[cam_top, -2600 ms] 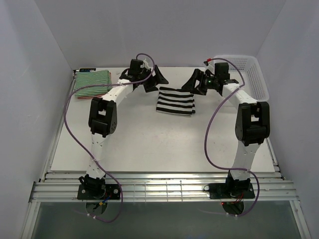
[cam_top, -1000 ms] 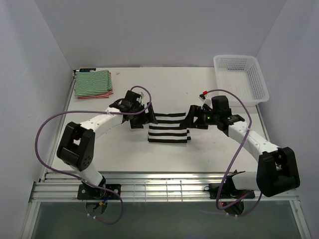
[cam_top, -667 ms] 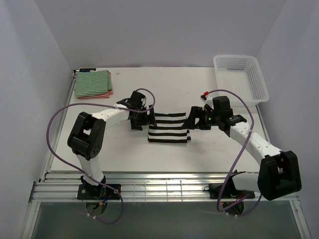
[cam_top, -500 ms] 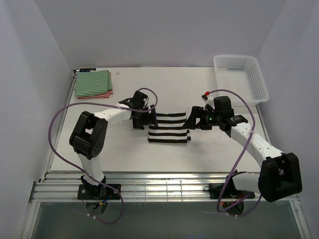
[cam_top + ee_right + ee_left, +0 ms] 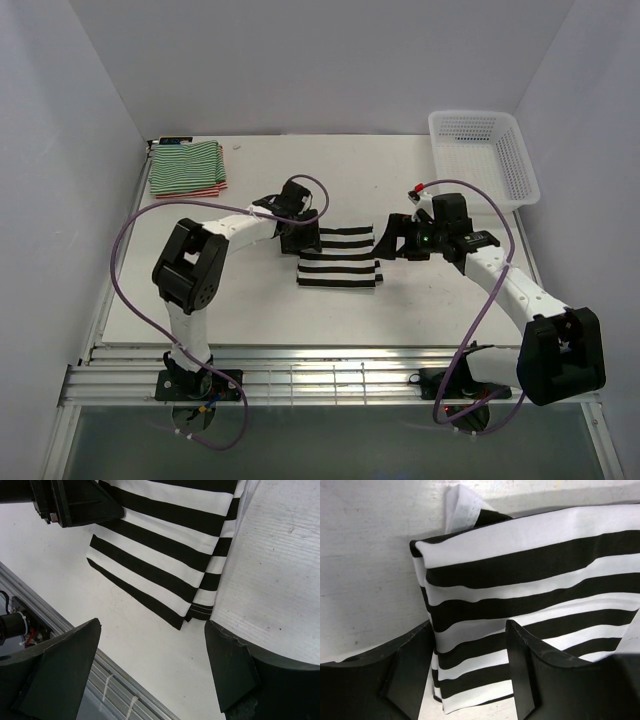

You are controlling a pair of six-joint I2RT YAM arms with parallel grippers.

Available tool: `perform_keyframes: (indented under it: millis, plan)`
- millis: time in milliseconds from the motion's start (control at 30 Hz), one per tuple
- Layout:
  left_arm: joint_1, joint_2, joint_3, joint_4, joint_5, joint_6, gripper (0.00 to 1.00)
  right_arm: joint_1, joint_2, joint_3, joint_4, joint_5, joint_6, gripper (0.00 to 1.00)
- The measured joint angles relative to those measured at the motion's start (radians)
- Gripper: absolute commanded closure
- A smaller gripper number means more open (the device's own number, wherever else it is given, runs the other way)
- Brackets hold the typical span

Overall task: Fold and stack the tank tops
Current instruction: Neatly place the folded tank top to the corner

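The black-and-white tank top (image 5: 338, 258) lies folded flat in the middle of the table. My left gripper (image 5: 300, 238) sits low at its left edge. In the left wrist view the jaws (image 5: 470, 672) straddle that folded edge of the striped cloth (image 5: 520, 580), still apart. My right gripper (image 5: 391, 240) hovers open at the top's right side, its jaws (image 5: 150, 645) over bare table by the cloth's corner (image 5: 165, 555). The green-and-white tank top (image 5: 185, 163) lies folded on the red-and-white one (image 5: 190, 191) at the far left corner.
A white lattice basket (image 5: 520, 165) stands at the far right corner. White walls close in the table on three sides. A metal rail (image 5: 330, 380) runs along the near edge by the arm bases.
The left gripper slid right onto the striped top's left edge and its jaws narrowed. The right gripper shifted slightly and stayed open. The top lies where it was a second ago.
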Motion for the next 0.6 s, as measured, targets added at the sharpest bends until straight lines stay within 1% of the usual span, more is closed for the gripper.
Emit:
perform_keyframes:
  millis: [67, 100, 167, 200, 267, 300, 467, 500, 533, 600]
  plan:
    - [-0.006, 0.012, 0.015, 0.001, -0.006, -0.005, 0.35, -0.005, 0.000, 0.000, -0.001, 0.000, -0.007, 0.10]
    - [-0.008, 0.018, 0.021, 0.000, -0.011, -0.010, 0.40, -0.007, 0.000, 0.000, -0.001, 0.000, -0.011, 0.10]
    - [-0.011, 0.031, 0.033, -0.002, -0.020, -0.021, 0.47, -0.013, 0.000, 0.000, -0.002, 0.000, -0.018, 0.10]
    - [-0.012, 0.037, 0.038, -0.003, -0.023, -0.024, 0.53, -0.015, 0.000, 0.000, -0.002, 0.000, -0.020, 0.10]
    - [-0.013, 0.053, 0.054, -0.011, -0.038, -0.040, 0.61, -0.018, 0.000, 0.000, -0.002, 0.000, -0.023, 0.10]
    - [-0.014, 0.059, 0.061, -0.018, -0.047, -0.045, 0.69, -0.021, 0.001, 0.000, -0.002, -0.001, -0.026, 0.10]
    - [-0.028, 0.095, 0.116, -0.063, -0.082, -0.064, 0.88, -0.032, 0.007, 0.000, -0.002, -0.003, -0.045, 0.10]
    - [-0.032, 0.101, 0.127, -0.076, -0.090, -0.067, 0.90, -0.034, 0.009, 0.000, -0.002, -0.003, -0.048, 0.10]
    - [-0.036, 0.105, 0.137, -0.088, -0.099, -0.068, 1.00, -0.036, 0.011, 0.000, -0.002, -0.003, -0.051, 0.10]
    - [-0.042, 0.113, 0.155, -0.108, -0.116, -0.069, 1.00, -0.041, 0.016, 0.000, -0.002, -0.004, -0.058, 0.10]
